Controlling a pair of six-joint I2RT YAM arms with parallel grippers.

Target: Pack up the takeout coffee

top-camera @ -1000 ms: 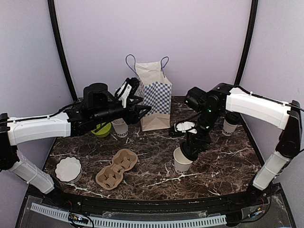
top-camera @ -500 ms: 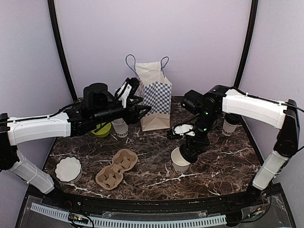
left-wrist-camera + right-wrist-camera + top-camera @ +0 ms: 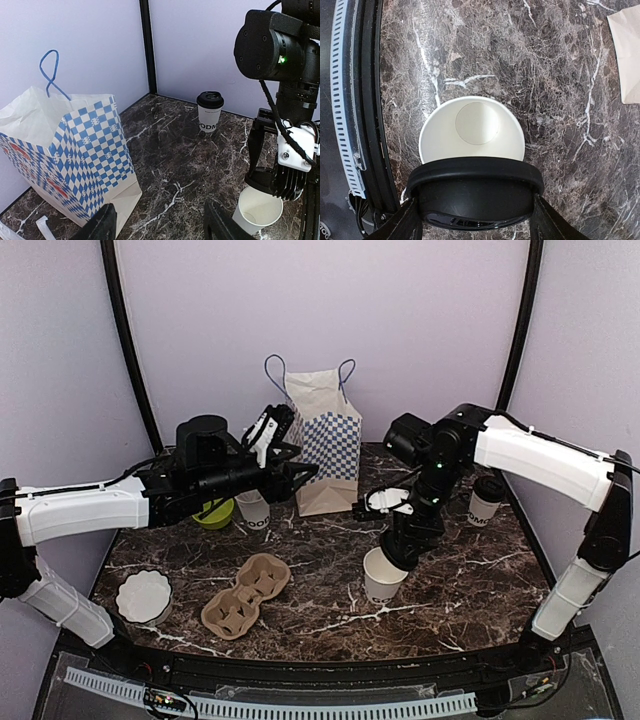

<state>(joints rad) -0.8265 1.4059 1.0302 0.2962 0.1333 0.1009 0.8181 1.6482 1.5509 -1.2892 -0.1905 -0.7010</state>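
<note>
While my right gripper clenches the black lid over the open cup, left gripper gaping, lidding needs a centred downward press.

**Camera layout: three views**

Top external: high above the near edge of the dark marbled counter, looking down and forward to the lilac back wall. Left wrist: low, facing right across the counter, with the blue-checked paper bag close on its left. Right wrist: straight down, close above the lidless white paper cup. All three views share that cup.
</note>
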